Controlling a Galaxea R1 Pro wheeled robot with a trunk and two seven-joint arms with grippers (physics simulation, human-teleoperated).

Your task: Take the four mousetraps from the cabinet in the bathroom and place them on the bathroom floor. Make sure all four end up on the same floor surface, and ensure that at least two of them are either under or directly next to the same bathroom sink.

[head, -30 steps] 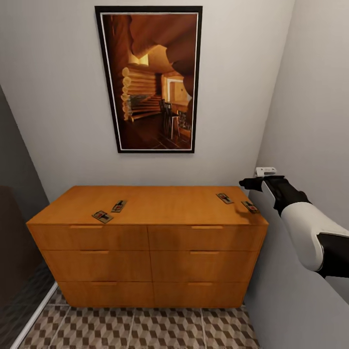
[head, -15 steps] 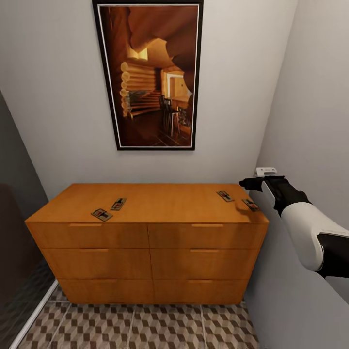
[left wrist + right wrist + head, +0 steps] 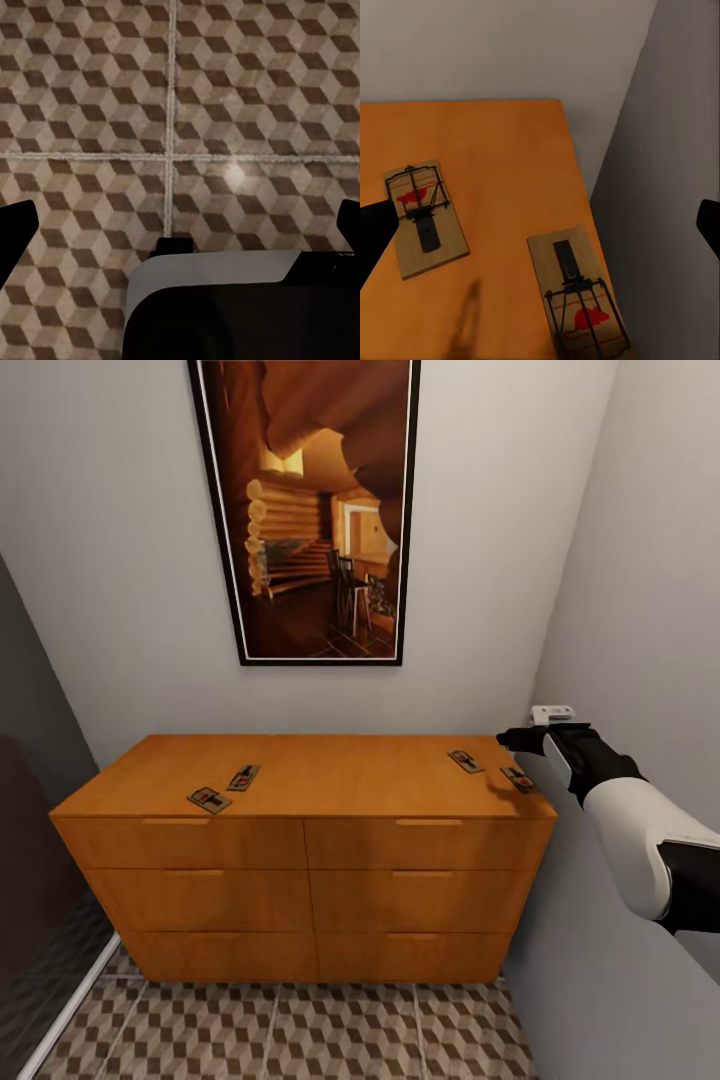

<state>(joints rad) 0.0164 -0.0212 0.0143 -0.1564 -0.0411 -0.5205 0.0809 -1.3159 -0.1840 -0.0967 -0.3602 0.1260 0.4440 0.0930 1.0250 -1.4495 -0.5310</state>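
Note:
The orange-brown cabinet [image 3: 300, 860] stands against the back wall, with four mousetraps lying flat on its top. Two of them [image 3: 209, 799] [image 3: 243, 777] are near its left front, and two [image 3: 465, 761] [image 3: 517, 779] are at its right end. My right gripper [image 3: 515, 739] hovers just above the right-end pair. In the right wrist view this gripper [image 3: 540, 225] is open and empty, and below it lie one mousetrap [image 3: 424, 217] and another [image 3: 577, 296] by the cabinet's edge. My left gripper [image 3: 180, 225] is open over the patterned bathroom floor [image 3: 225, 90].
A large framed picture [image 3: 305, 510] hangs above the cabinet. A grey wall [image 3: 640, 610] runs close along the right side, right beside my right arm [image 3: 640, 840]. A dark panel [image 3: 30, 840] closes in the left. A strip of floor tiles [image 3: 300, 1040] lies in front of the drawers.
The whole head picture has shifted slightly, so the camera moved. My right gripper stays open above the right-end mousetraps and no mousetrap has moved.

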